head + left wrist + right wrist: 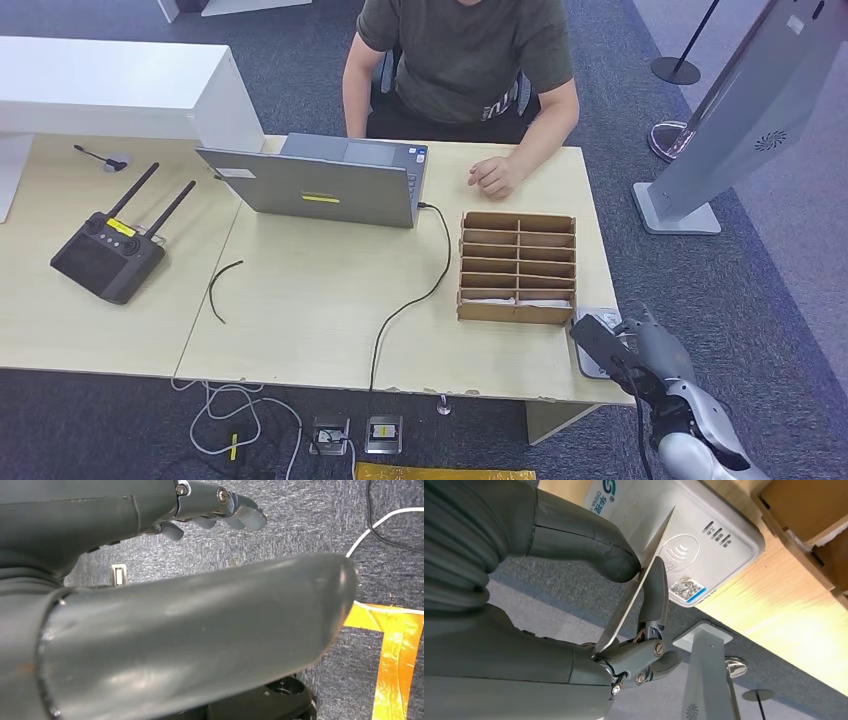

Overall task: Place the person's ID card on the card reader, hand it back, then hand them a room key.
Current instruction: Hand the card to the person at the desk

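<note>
Right wrist view: the ID card [636, 587] is pinched edge-on by the right robot hand [634, 605], just beside the white card reader [704, 540] at the counter [774, 615] corner, its long axis angled toward the reader.

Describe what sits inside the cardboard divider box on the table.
The cardboard divider box shows mostly empty brown slots; pale flat cards lie in its nearest row. Whether cards sit deeper in other slots is hidden by the dividers.
</note>
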You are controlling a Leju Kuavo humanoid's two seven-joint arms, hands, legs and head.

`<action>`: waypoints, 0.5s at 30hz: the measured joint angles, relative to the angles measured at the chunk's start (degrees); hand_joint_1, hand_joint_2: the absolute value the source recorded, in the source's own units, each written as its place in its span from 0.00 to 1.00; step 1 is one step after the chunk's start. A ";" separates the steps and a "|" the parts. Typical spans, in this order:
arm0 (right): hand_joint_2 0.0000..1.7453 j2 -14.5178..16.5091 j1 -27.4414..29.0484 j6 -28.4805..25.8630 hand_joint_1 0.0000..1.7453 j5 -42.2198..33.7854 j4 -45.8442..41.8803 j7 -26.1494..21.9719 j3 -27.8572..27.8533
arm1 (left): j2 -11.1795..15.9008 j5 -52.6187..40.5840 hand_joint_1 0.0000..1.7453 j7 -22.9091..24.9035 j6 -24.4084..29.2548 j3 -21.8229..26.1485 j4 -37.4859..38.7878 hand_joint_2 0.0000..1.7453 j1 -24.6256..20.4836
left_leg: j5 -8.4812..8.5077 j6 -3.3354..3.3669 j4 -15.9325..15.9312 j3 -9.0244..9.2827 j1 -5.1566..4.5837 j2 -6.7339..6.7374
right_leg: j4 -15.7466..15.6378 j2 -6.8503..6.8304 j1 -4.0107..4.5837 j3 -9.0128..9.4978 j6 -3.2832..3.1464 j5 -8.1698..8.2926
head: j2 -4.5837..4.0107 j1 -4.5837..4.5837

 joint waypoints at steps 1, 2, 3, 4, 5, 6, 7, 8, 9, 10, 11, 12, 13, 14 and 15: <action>1.00 -0.02 -0.02 -1.05 1.00 0.60 0.07 0.20 0.12 | 0.02 0.00 0.00 0.01 0.01 0.00 0.00 0.00 0.01 | 0.00 0.00 0.00 0.00 0.00 0.00 | 0.00 0.00 0.00 0.00 0.00 0.00 | 0.00 0.00; 1.00 -0.08 -0.12 -2.44 1.00 1.63 0.11 0.55 0.29 | 0.03 0.00 0.00 0.01 0.02 0.00 0.00 0.00 0.03 | 0.00 0.00 0.00 -0.01 0.00 0.00 | 0.00 0.00 0.00 0.00 0.00 0.00 | 0.00 -0.01; 1.00 -0.16 -0.31 -3.93 1.00 2.97 0.10 1.04 0.45 | 0.04 0.00 0.00 0.02 0.03 0.00 0.00 0.00 0.06 | 0.00 0.00 0.00 -0.01 0.00 0.00 | 0.00 0.00 0.00 0.00 0.00 0.01 | 0.00 -0.01; 1.00 -0.31 -0.61 -5.23 1.00 4.43 0.01 1.65 0.56 | 0.04 0.00 0.00 0.02 0.03 0.00 0.00 0.00 0.07 | 0.00 0.00 0.00 -0.01 0.00 0.01 | 0.00 0.01 -0.01 0.00 0.00 0.01 | 0.00 -0.01; 1.00 -0.53 -1.02 -6.19 1.00 5.94 -0.22 2.35 0.63 | 0.04 0.00 0.00 0.02 0.04 0.00 0.00 0.00 0.09 | 0.00 0.00 0.00 -0.01 0.00 0.01 | 0.00 0.02 -0.01 0.00 0.00 0.01 | 0.00 -0.01; 1.00 -0.82 -1.52 -6.69 1.00 7.24 -0.60 3.04 0.63 | 0.04 0.01 0.00 0.02 0.04 0.00 0.00 0.00 0.09 | 0.00 0.00 0.01 -0.01 0.00 0.03 | 0.00 0.03 0.00 0.00 0.00 0.02 | 0.00 -0.01; 1.00 -1.16 -2.08 -6.82 1.00 8.32 -1.11 3.73 0.63 | 0.04 0.01 0.00 0.02 0.04 0.00 0.00 0.00 0.09 | 0.00 0.00 0.01 -0.01 -0.01 0.05 | 0.00 0.03 -0.01 0.00 0.00 0.02 | 0.00 0.00; 1.00 -1.54 -2.75 -6.59 1.00 9.26 -1.81 4.44 0.62 | 0.04 0.02 0.00 0.02 0.05 0.00 0.00 0.00 0.09 | 0.00 0.00 0.01 -0.01 -0.01 0.07 | 0.00 0.03 -0.01 0.00 0.00 0.03 | 0.00 -0.01; 1.00 -1.95 -3.51 -6.02 1.00 10.12 -2.63 5.15 0.62 | 0.04 0.04 0.00 0.02 0.08 0.00 0.00 0.00 0.08 | 0.00 0.00 0.01 -0.01 -0.01 0.09 | 0.01 0.04 -0.01 -0.01 -0.01 0.04 | 0.00 0.00; 1.00 -2.37 -4.43 -5.16 1.00 11.04 -3.64 5.88 0.62 | 0.04 0.09 0.00 0.01 0.10 0.00 0.00 0.00 0.08 | 0.01 0.00 0.01 0.00 -0.01 0.12 | 0.01 0.07 -0.01 -0.01 -0.01 0.05 | 0.00 -0.01; 1.00 -2.85 -5.57 -4.07 1.00 12.07 -4.84 6.57 0.61 | 0.04 0.14 0.00 -0.02 0.12 0.00 0.00 0.00 0.06 | 0.01 0.00 0.01 0.00 -0.01 0.16 | 0.01 0.11 -0.01 -0.02 -0.01 0.07 | 0.00 -0.02; 1.00 -3.33 -6.89 -2.90 1.00 13.19 -6.12 7.11 0.58 | 0.03 0.17 0.00 -0.04 0.13 0.00 0.00 0.00 0.02 | 0.01 0.00 0.01 0.01 -0.01 0.20 | 0.02 0.15 -0.01 -0.03 -0.01 0.08 | 0.00 -0.01; 1.00 -3.81 -8.27 -1.74 1.00 14.31 -7.45 7.51 0.54 | 0.01 0.13 0.00 -0.07 0.13 0.00 0.00 0.00 -0.04 | 0.01 0.00 0.01 0.03 -0.01 0.22 | 0.01 0.17 -0.01 -0.03 -0.01 0.09 | 0.00 -0.01; 1.00 -4.26 -9.61 -0.59 1.00 15.37 -8.68 7.77 0.46 | -0.03 -0.01 0.00 -0.08 0.11 0.00 0.00 0.00 -0.12 | 0.02 -0.01 0.01 0.04 -0.01 0.24 | 0.01 0.18 -0.01 -0.03 -0.01 0.09 | 0.00 -0.01; 1.00 -4.63 -10.78 0.76 1.00 16.48 -9.85 7.89 0.33 | -0.10 -0.25 0.00 -0.09 0.09 0.00 0.00 0.00 -0.23 | 0.02 -0.01 0.01 0.05 -0.01 0.23 | 0.01 0.18 0.00 -0.03 -0.01 0.09 | 0.00 0.00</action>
